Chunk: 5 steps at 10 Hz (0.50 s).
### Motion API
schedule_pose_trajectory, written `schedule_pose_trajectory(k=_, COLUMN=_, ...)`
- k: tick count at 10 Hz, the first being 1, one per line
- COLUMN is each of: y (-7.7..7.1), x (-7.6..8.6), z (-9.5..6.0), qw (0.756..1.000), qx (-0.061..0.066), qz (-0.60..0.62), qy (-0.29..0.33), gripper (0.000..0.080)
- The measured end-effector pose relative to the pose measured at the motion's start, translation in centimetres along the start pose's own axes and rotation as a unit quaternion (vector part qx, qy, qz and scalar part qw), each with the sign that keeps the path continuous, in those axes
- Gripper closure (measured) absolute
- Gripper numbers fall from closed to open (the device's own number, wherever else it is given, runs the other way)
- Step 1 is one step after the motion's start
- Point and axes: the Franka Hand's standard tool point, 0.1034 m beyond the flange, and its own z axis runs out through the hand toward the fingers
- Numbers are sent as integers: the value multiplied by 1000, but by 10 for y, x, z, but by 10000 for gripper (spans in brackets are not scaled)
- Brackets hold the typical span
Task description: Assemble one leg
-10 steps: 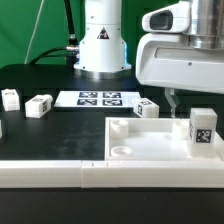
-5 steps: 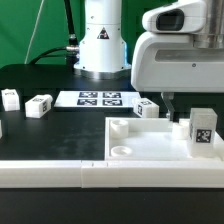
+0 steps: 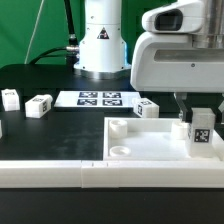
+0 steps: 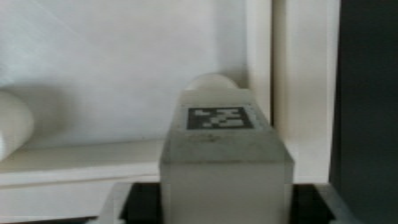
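Claw [image 3: 201,118] shifted over leg [image 3: 201,135] (upright, between fingers).

The exterior view looks low and level across the black table [image 3: 60,125] toward the arm's base [image 3: 103,45] at upper centre, taking in the whole workspace, while the wrist view sits very close above the upright leg [image 3: 202,132] [image 4: 224,150], one part both share
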Motion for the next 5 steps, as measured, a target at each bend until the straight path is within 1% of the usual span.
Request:
schedule_pose_trajectory(k=2, y=1, x=0, z=1, qw=993, qx=6, qz=121, qy=-1, gripper=508)
schedule_pose_trajectory(k=3, y=2, x=1, z=1, qw=980, qx=10, qz=198, qy=2, gripper=508)
schedule_pose_trajectory(k=4, y=5, x=0, z=1, qw=963, qx=17, qz=269, qy=2, gripper=508)
schedule_pose_trajectory(k=5, y=5, x=0, z=1, qw=952, qx=20, qz=305, qy=1, gripper=508)
